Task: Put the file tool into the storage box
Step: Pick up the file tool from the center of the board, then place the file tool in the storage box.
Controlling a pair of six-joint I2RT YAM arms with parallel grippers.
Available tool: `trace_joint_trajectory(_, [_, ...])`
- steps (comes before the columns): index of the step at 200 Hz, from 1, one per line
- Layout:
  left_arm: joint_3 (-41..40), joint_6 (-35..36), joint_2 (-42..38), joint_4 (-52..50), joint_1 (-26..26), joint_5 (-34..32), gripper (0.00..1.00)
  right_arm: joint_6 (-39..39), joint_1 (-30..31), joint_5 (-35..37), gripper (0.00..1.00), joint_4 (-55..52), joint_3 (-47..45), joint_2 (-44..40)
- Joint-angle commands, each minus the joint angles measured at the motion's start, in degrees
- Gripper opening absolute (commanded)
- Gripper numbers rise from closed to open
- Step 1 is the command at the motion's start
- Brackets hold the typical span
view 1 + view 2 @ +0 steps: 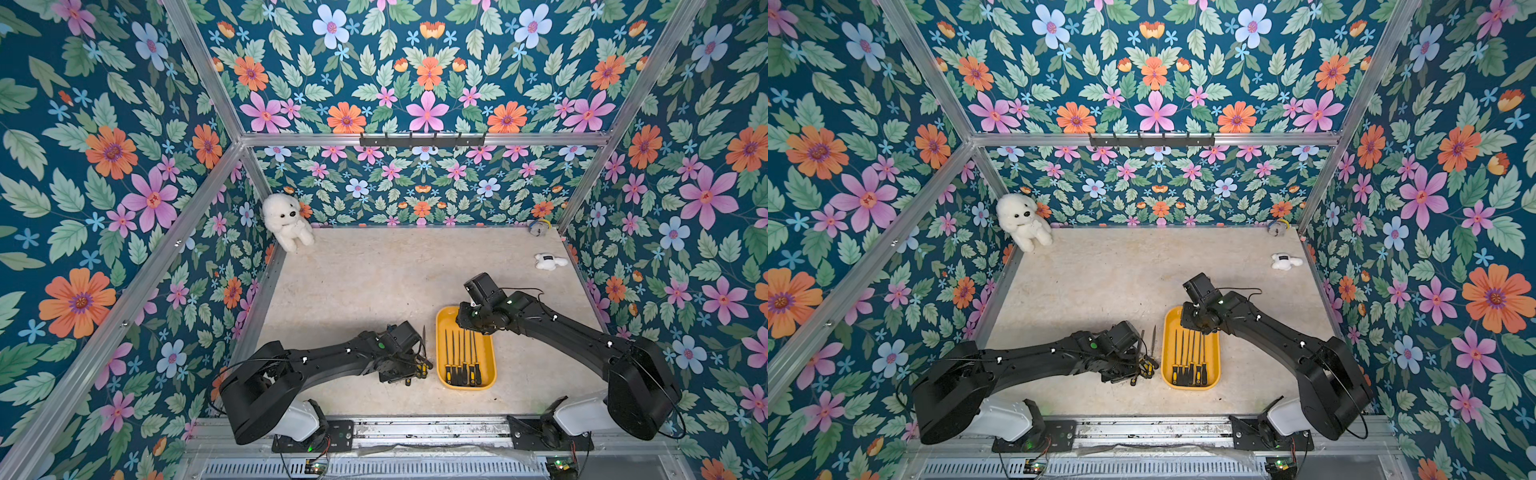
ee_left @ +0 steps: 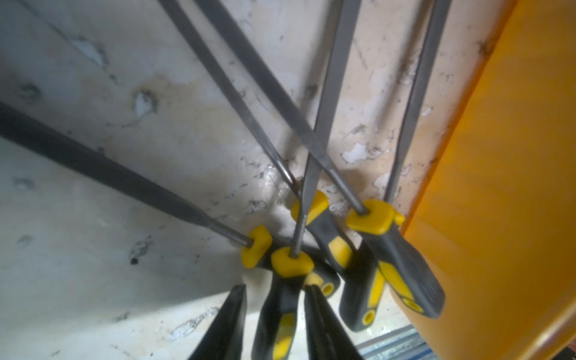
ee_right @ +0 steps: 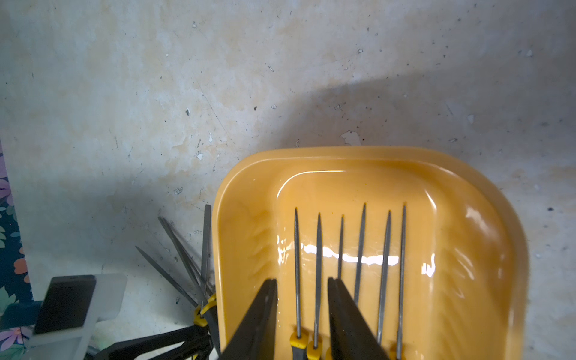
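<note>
The loose files (image 2: 310, 205) lie crossed beside the tray (image 3: 240, 249), handles bunched, with little gap between them. The tray's middle holds six files (image 3: 360, 249); bare strips remain along both long walls. The right arm (image 1: 519, 316) overhangs its far end.

Extended low from near left, with left gripper (image 2: 276, 288) jaws narrow, grip unclear; angled in from near right, with right gripper (image 3: 301, 280) pointing down, jaws parted.
</note>
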Motion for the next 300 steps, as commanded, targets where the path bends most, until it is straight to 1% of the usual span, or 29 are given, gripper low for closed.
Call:
trace_joint_trajectory(1, [0.66,1.76,0.21,-3.20,-0.08,-0.91,0.29,-0.08,0.04,0.06,0.33,0.00,0.38,-0.20])
trace_joint_trajectory(49, [-0.51,2.43,-1.96,-5.48,0.24,-1.82,0.17,0.09,0.03,-0.66,0.32,0.74,0.67,0.73])
trace_joint_trajectory(100, [-1.26,3.82,-8.67,-9.28,1.61,-3.24,0.15,0.18,-0.02,-1.45,0.32,1.78,1.53,1.69])
trace_joint_trajectory(133, [-2.00,5.87,-12.86,-10.88,3.62,-1.89,0.16,0.18,-0.01,-2.47,0.32,2.23,2.39,2.66])
trace_joint_trajectory(155, [-1.81,7.72,-15.38,-12.95,5.75,-1.60,0.15,0.25,-0.02,-2.86,0.32,2.24,3.33,2.80])
trace_joint_trajectory(186, [-1.08,11.16,-19.27,-14.76,10.03,0.95,0.15,0.31,-0.01,-3.55,0.32,2.50,4.32,2.91])
trace_joint_trajectory(215, [1.89,15.88,-20.81,-19.79,14.51,1.13,0.15,0.35,-0.01,-5.24,0.32,3.23,4.96,3.06])
trace_joint_trajectory(229, [3.96,17.53,-20.93,-20.49,16.02,1.78,0.13,-0.18,-0.01,-7.91,0.32,4.70,5.08,2.99])
trace_joint_trajectory(240, [5.74,18.36,-21.03,-18.11,16.17,3.47,0.12,-0.43,-0.01,-11.22,0.32,6.80,4.91,2.89])
trace_joint_trajectory(247, [6.16,18.31,-21.22,-15.09,16.15,5.92,0.12,-0.43,0.00,-14.28,0.33,8.65,4.59,2.71])
trace_joint_trajectory(275, [3.68,14.70,-22.88,2.08,15.68,15.52,0.12,3.54,0.03,-25.20,0.34,20.41,2.01,1.64])
trace_joint_trajectory(286, [2.35,13.40,-22.98,6.49,15.49,17.86,0.11,5.95,-0.01,-27.64,0.35,24.73,1.03,1.10])
trace_joint_trajectory(300, [1.42,12.93,-22.60,9.10,15.08,19.66,0.10,8.36,-0.01,-29.03,0.37,29.44,-0.07,0.49])
